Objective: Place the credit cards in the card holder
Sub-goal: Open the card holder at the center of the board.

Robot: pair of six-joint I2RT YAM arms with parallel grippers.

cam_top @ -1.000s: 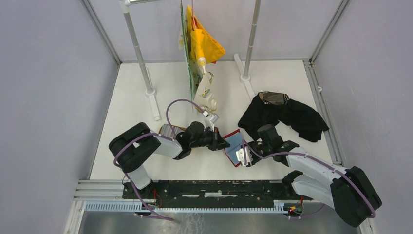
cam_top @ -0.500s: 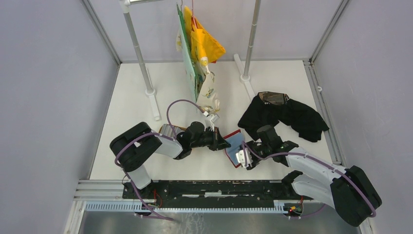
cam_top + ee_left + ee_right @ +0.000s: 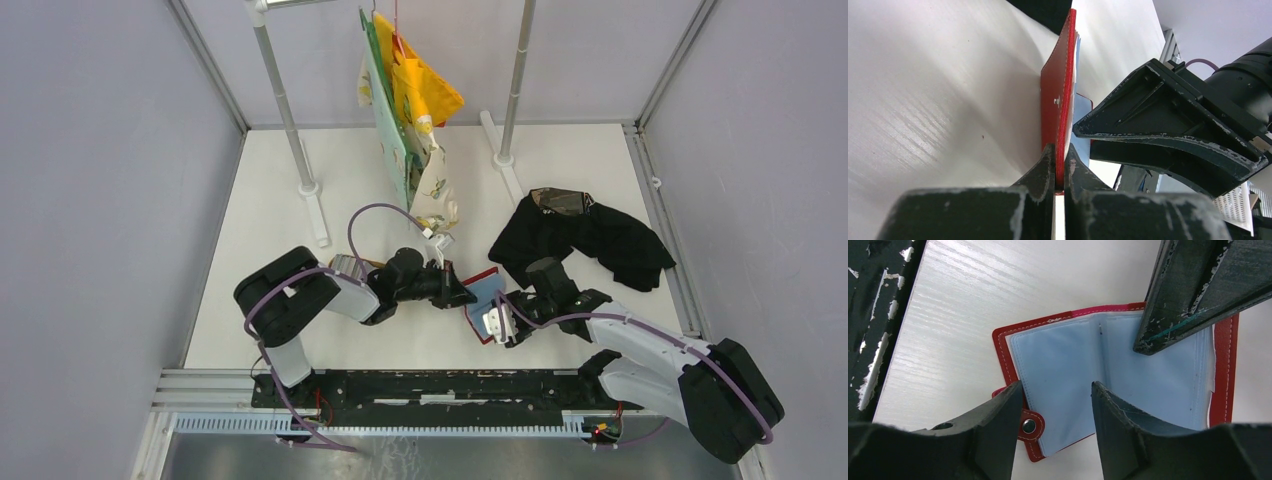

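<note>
The card holder [image 3: 485,298] lies open on the table, red with pale blue plastic sleeves [image 3: 1073,365] and a snap stud [image 3: 1029,426]. My left gripper [image 3: 463,294] is shut on one red cover, which stands on edge [image 3: 1061,95] between its fingertips [image 3: 1060,165]. My right gripper [image 3: 497,322] hovers open just above the sleeves, its fingers [image 3: 998,415] straddling the corner by the stud with nothing between them. One left finger [image 3: 1198,285] crosses the top right of the right wrist view. No credit cards show in any view.
A black cloth [image 3: 590,238] lies crumpled at the right, just behind the right arm. Yellow and patterned cloths [image 3: 415,110] hang from a rack whose posts [image 3: 290,120] [image 3: 515,90] stand at the back. A wooden tray [image 3: 368,263] peeks out behind the left arm.
The hanging cloths have swung slightly. My left arm's elbow has shifted a little to the right. Both grippers stay at the card holder.
</note>
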